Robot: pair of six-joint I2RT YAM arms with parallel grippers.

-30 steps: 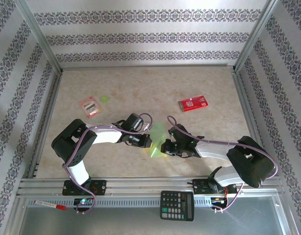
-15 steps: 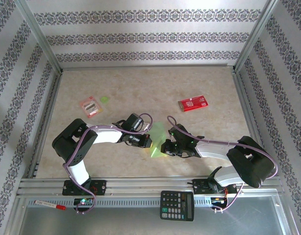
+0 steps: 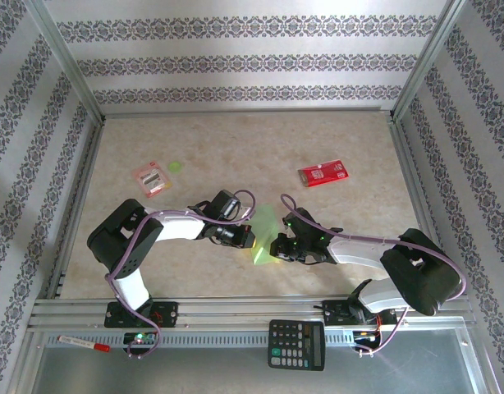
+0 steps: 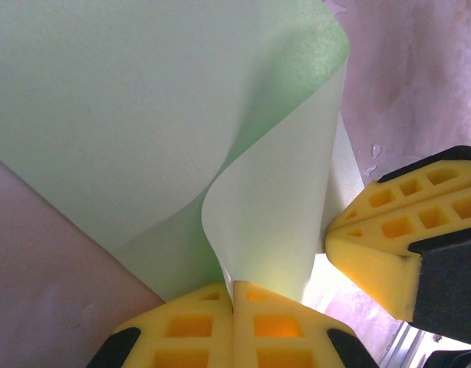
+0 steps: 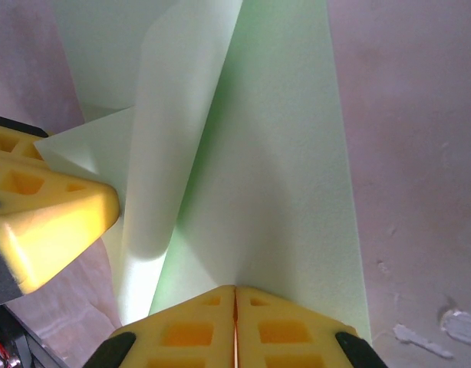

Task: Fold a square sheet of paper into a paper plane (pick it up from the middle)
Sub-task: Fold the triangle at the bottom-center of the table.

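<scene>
Early stage, by the look of it. The square sheet of paper [image 3: 266,234] sits low centre in the top view, just off the worktop [image 3: 235,139], held between the two hands. Left hand [image 3: 245,236] has its fingers together, clamped on one edge of the sheet. In the left wrist view the paper runs straight into the seam between the pads. Right hand [image 3: 277,246] is the same, fingers together and pinching the opposite side, as the right wrist view shows.

One flap curls up and over in a soft roll. There is a long bend down the sheet, but I see no pressed flat crease, nose point or wings. So: sheet picked up, first fold being formed. Left to do, judging from this: flatten that fold, make the corner folds and wings, and set the plane down.

Red packet [image 3: 322,173] upper right of centre, small packet [image 3: 151,179] and green disc [image 3: 176,166] at left, all untouched and well apart from the sheet.

Versus the earlier top frames there is no visible change; arms, hands and sheet are in the same spots.
</scene>
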